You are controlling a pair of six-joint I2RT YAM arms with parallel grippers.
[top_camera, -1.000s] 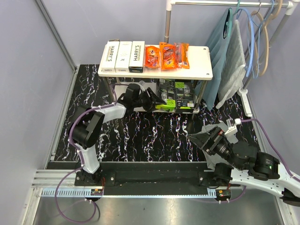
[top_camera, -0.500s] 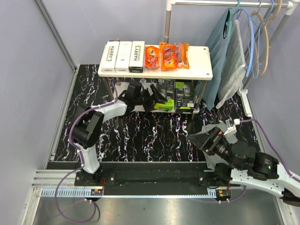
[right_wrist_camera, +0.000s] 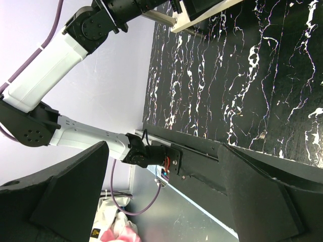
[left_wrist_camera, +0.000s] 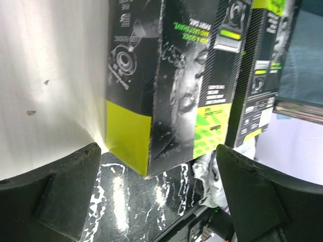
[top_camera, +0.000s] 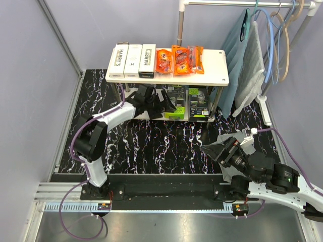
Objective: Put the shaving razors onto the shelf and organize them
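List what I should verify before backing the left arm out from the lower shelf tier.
1. Left gripper open, nothing between its fingers: ok.
2. Nearest black-and-lime pack apart from both fingers: ok.
3. That pack resting squarely on the lower board: cannot tell, the wrist view is too close.
4. Gripper's clearance under the top board: cannot tell.
5. Right gripper open and empty: ok.
6. White boxes and orange packs lined up on the top board: ok.
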